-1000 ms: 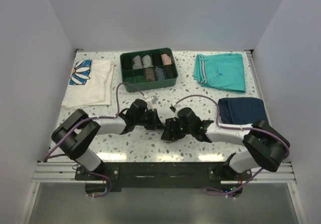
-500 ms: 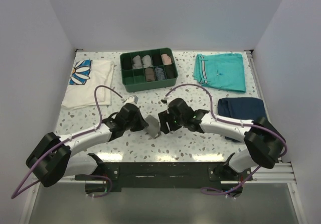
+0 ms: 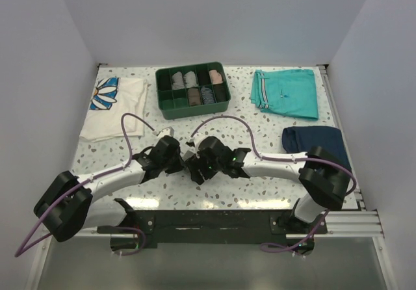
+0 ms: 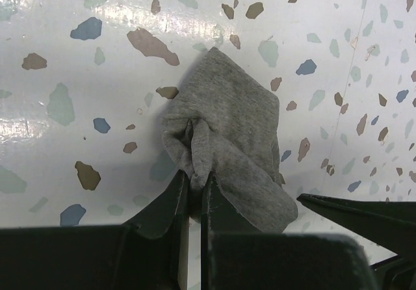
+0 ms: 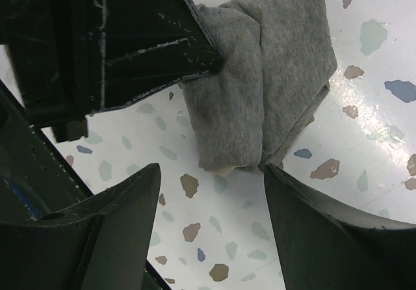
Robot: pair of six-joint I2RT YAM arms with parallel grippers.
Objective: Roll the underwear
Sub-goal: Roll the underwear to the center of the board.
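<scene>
The underwear (image 4: 227, 121) is a small grey cloth, folded over on itself and lying on the speckled table. My left gripper (image 4: 195, 181) is shut on a pinched fold at its near edge. In the right wrist view the underwear (image 5: 260, 88) lies just ahead of my right gripper (image 5: 211, 173), which is open. Its right fingertip (image 5: 276, 176) sits at the cloth's lower corner, and the left arm's black fingers cover the cloth's upper left. From above, the left gripper (image 3: 177, 160) and right gripper (image 3: 198, 166) meet at the table's front middle and hide most of the cloth.
A green divided tray (image 3: 192, 113) with several rolled garments stands at the back centre. A white daisy-print shirt (image 3: 120, 111) lies back left. Teal shorts (image 3: 286, 93) lie back right, with a navy folded garment (image 3: 315, 140) on the right.
My right gripper has slid left up against the left gripper and opened wider. The underwear, plain to see from above half a second ago, is now covered by both grippers.
</scene>
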